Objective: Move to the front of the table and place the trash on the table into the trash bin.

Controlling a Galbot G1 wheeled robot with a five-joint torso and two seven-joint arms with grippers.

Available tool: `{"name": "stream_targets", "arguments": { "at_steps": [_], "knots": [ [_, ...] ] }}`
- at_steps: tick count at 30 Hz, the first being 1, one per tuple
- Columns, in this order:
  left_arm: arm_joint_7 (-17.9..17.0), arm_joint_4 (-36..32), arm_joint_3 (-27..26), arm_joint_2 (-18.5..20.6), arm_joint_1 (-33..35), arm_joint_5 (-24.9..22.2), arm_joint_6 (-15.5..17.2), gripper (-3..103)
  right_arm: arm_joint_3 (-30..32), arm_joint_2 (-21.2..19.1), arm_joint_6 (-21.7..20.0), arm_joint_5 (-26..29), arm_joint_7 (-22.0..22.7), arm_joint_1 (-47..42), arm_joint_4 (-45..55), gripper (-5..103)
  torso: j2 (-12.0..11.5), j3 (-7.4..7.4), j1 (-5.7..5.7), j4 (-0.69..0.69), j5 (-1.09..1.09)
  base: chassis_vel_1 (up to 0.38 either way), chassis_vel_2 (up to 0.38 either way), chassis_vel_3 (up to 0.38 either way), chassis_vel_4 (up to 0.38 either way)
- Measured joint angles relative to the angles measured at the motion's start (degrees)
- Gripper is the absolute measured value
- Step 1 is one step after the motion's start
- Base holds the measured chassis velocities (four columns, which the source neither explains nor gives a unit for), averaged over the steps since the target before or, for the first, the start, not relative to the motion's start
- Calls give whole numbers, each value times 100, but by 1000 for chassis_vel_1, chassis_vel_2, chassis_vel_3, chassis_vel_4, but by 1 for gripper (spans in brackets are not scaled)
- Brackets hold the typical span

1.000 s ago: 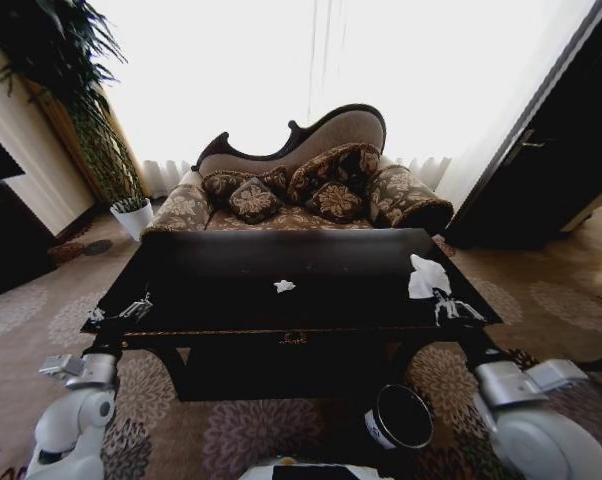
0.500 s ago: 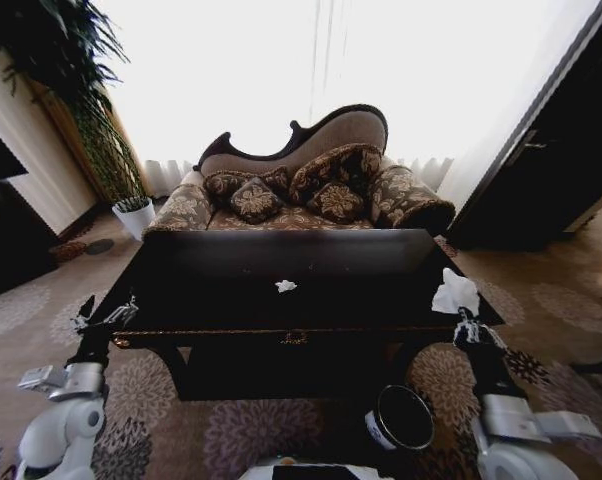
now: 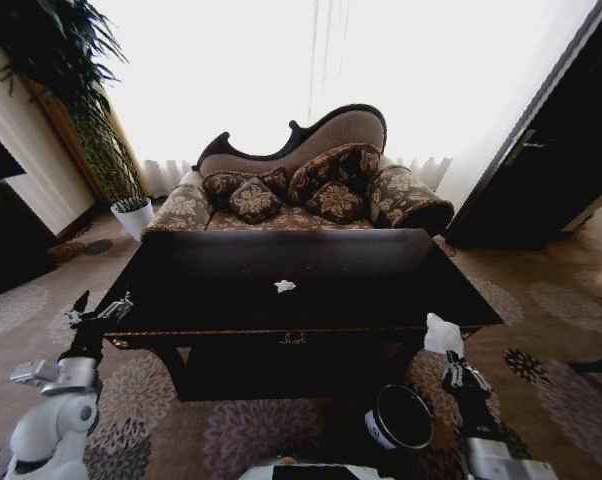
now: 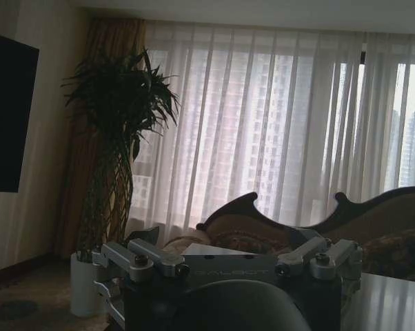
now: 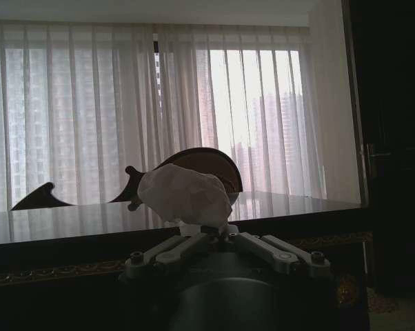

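Observation:
The black glossy table (image 3: 231, 300) stands straight ahead, with one crumpled white paper wad (image 3: 284, 286) lying at its middle. My right gripper (image 3: 447, 354) hangs in front of the table's right front leg, below the tabletop, shut on a second white paper wad (image 3: 442, 334) (image 5: 185, 195). The round black trash bin (image 3: 401, 417) sits on the carpet just below and left of that gripper. My left gripper (image 3: 99, 308) is open and holds nothing; it hovers off the table's left front corner.
A patterned sofa (image 3: 301, 190) with cushions stands behind the table. A white plant pot (image 3: 133, 217) and a tall plant are at the back left. A dark door (image 3: 551, 160) is on the right. Patterned carpet lies around the table.
My right gripper has carried the paper wad off the table's right front corner, down and toward me, but not yet over the bin. The left arm drew back slightly.

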Motion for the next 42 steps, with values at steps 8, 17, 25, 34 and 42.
{"name": "stream_targets", "arguments": {
  "at_steps": [8,17,25,34,42],
  "knots": [
    [4,-62,30,24,-74,-48,62,100,-168,-30,310,-182,-101,150,-1049,0,0,0,0,0,0,0,0,0,0],
    [2,-143,13,46,-92,-140,74,100,-532,-91,491,-447,-203,584,-2633,0,0,0,0,-1,1,0,0,0,0],
    [-33,-436,-113,73,-61,-362,137,100,-726,-243,309,-699,-184,1308,-3819,0,0,0,0,0,1,0,0,0,0],
    [-48,-685,-369,87,71,-487,189,100,-1099,-391,-24,-850,-35,2138,-4920,0,0,0,0,0,0,0,0,0,0],
    [-50,-1056,-788,131,225,-726,287,100,-1224,-684,-70,-1763,156,2870,-6259,0,0,0,1,0,1,0,0,0,0]
  ]
}}
